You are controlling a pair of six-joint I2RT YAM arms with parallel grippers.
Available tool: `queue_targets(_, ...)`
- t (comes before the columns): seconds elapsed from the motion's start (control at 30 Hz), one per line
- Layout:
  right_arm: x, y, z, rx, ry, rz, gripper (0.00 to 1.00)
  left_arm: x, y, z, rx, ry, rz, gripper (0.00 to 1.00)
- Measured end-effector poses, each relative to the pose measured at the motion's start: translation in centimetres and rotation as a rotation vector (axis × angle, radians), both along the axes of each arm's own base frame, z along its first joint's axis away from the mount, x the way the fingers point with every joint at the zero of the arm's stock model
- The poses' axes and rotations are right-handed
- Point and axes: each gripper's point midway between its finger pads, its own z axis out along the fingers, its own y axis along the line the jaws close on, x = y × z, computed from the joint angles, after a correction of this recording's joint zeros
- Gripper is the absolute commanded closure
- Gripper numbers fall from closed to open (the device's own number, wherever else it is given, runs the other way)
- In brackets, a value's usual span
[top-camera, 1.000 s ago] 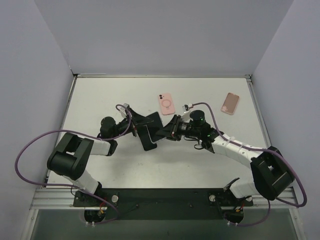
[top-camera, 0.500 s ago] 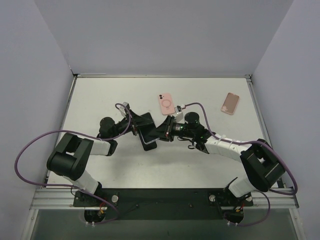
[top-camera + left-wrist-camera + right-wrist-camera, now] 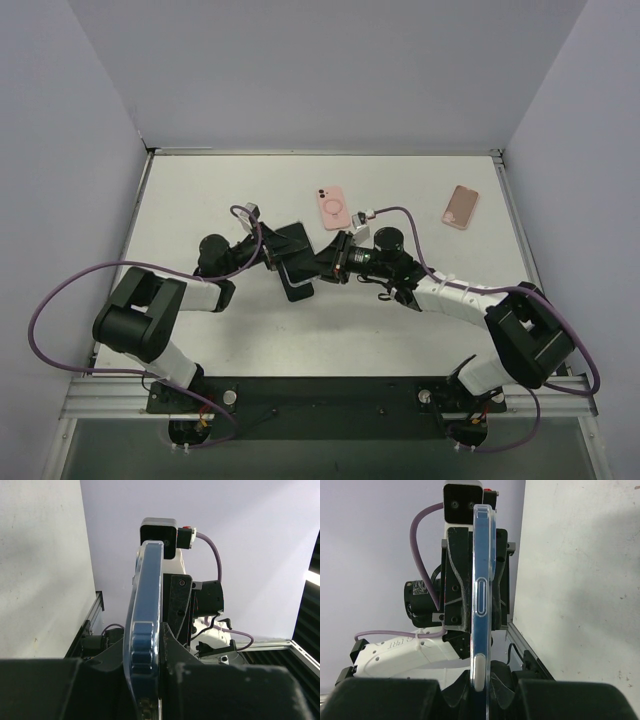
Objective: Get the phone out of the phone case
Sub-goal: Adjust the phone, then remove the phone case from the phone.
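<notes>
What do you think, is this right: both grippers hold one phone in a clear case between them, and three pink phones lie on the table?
Not three: the top view shows two, the middle pink phone and the right pink phone, on the table. The left gripper and right gripper do hold one phone in a clear case between them.

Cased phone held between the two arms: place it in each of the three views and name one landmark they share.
Top external: cased phone, a dark slab just left of centre.
Left wrist: edge-on, an upright bluish strip left of centre.
Right wrist: edge-on, an upright clear-rimmed strip at centre.
Shared landmark: the white table, on the left in the left wrist view, on the right in the right wrist view.
</notes>
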Motion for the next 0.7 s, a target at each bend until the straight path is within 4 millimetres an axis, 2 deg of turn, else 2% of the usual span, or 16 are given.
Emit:
queue_targets(0.07, 0.0, 0.0, 0.0, 0.002, 0.003, -0.001, 0.99, 0.0, 0.0, 0.0, 0.0, 0.0, -0.001, 1.0)
queue_targets(0.1, 0.0, 0.0, 0.0, 0.002, 0.004, 0.0, 0.8, 0.0, 0.0, 0.0, 0.0, 0.0, -0.001, 1.0)
queue_targets(0.2, 0.0, -0.1, -0.2, -0.006, 0.003, -0.003, 0.38, 0.0, 0.0, -0.1, 0.002, 0.005, -0.002, 1.0)
queue_targets(0.23, 0.2, -0.3, -0.6, -0.018, 0.007, -0.012, 0.36, 0.1, 0.0, -0.1, 0.003, 0.008, 0.002, 1.0)
queue_targets(0.33, 0.8, -1.5, -1.7, -0.054, 0.016, -0.058, 0.4, 0.2, 0.2, 0.1, 0.001, 0.006, 0.011, 1.0)
queue_targets(0.4, 1.1, -2.6, -2.0, -0.061, 0.023, -0.092, 0.49, 0.2, 0.3, 0.2, 0.004, 0.002, 0.016, 1.0)
queue_targets(0.6, 1.1, -3.9, -1.1, -0.042, -0.005, -0.131, 0.62, 0.3, 0.3, -0.1, 0.013, 0.019, 0.02, 1.0)
queue_targets(0.7, 1.1, -3.9, -0.9, -0.037, -0.007, -0.131, 0.62, 0.4, 0.3, -0.2, 0.017, 0.023, 0.022, 1.0)
